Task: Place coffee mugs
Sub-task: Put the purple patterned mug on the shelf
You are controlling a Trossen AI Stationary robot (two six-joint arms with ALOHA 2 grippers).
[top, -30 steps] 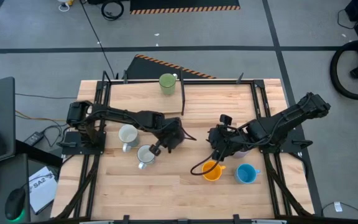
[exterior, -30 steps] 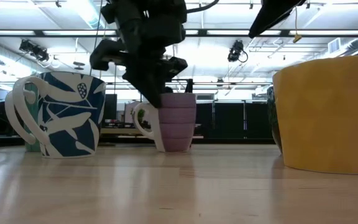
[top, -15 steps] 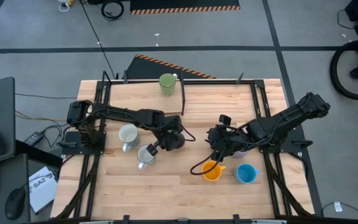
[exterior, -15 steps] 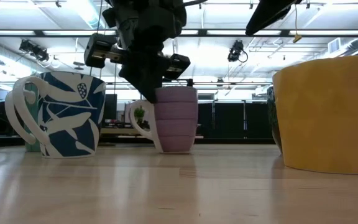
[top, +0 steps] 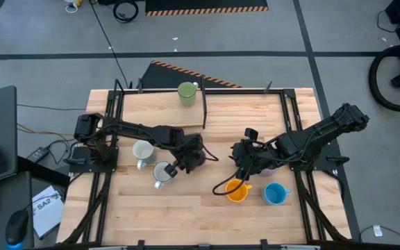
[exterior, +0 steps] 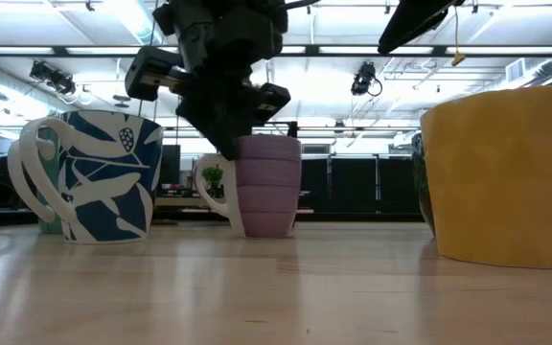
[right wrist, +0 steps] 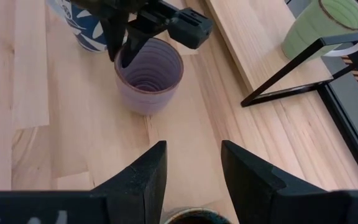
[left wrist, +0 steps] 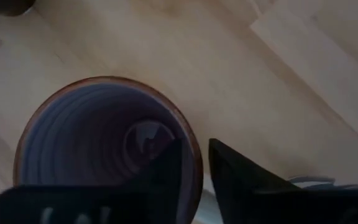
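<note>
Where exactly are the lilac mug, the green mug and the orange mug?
lilac mug (right wrist: 148,78): right wrist view, on its ribbed inside.
green mug (top: 186,92): high view, on its open top.
orange mug (top: 237,192): high view, on its open top.

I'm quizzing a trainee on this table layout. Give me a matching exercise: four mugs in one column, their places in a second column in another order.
Mugs:
1. green mug
2. lilac mug
3. orange mug
4. white mug

Places:
A. at the left gripper, which reaches over its rim
B. alone at a table edge, apart from the other mugs
C. right beside the blue mug
D. next to the patterned mug, on the left arm's side

Pairs: 1-B, 2-A, 3-C, 4-D
</note>
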